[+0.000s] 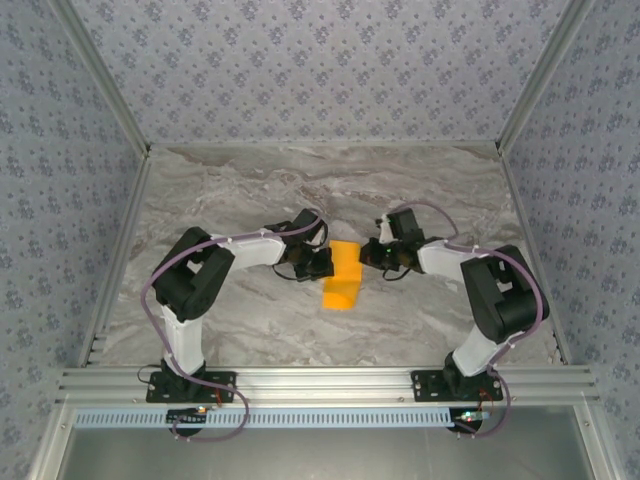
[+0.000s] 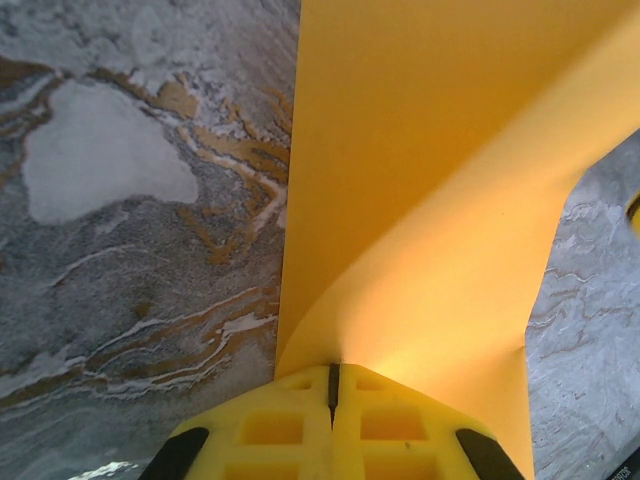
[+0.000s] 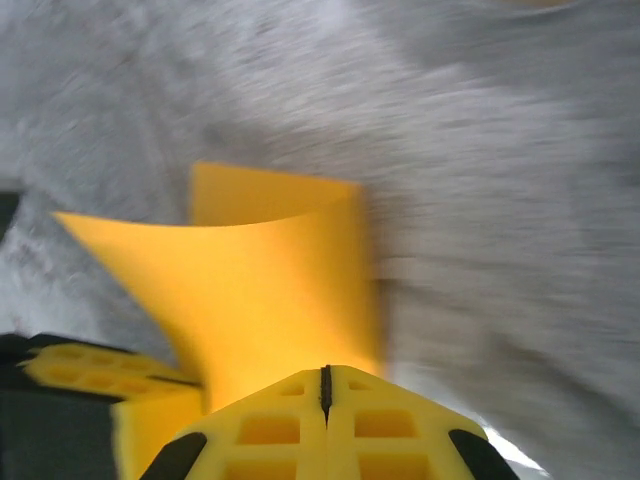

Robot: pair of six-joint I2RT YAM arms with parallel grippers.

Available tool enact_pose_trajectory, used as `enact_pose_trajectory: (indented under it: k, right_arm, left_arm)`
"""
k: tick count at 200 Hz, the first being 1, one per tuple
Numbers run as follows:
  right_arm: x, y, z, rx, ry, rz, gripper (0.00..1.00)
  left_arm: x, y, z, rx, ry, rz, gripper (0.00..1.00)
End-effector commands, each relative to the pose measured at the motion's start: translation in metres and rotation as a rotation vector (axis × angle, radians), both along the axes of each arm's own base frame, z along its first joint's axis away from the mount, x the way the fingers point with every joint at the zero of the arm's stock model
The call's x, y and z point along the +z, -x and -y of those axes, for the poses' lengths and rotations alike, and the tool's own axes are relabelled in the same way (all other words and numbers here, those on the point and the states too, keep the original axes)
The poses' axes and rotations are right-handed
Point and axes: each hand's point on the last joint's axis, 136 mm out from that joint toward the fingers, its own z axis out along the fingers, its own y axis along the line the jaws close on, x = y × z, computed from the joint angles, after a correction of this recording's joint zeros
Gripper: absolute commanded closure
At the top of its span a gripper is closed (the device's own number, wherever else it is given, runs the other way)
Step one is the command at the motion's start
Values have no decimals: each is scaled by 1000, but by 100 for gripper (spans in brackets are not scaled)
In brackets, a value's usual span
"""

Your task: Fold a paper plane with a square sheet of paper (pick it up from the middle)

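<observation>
The square sheet of paper [image 1: 343, 275] is held curved over the middle of the tabletop [image 1: 250, 190], clenched on its left side by the left pincer [image 2: 333, 380] and on its right side by the right pincer [image 3: 325, 385]. A first fold seems to be in hand; next, the edges must be aligned evenly.

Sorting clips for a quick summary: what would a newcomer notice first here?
The bright orange paper stands out, bowed into a curve at mid-table between the two arms. The left gripper and the right gripper are both shut on it from opposite sides, above the grey marbled table.
</observation>
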Motion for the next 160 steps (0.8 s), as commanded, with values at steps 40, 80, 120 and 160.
enact_pose_trajectory:
  k: [40, 80, 120, 160]
  right_arm:
    - [-21, -30, -15, -28, 10, -51, 100]
    - [-39, -48, 28, -136, 12, -92, 100]
    - [-22, -64, 68, -237, 27, -70, 100]
    - [13, -29, 41, -154, 67, -19, 100]
  left_arm:
    - [-79, 63, -79, 25, -367, -234, 100]
    - [-80, 65, -80, 27, -365, -235, 100]
    - [-81, 66, -80, 27, -363, -238, 100]
    - [-80, 64, -78, 28, -360, -233, 100]
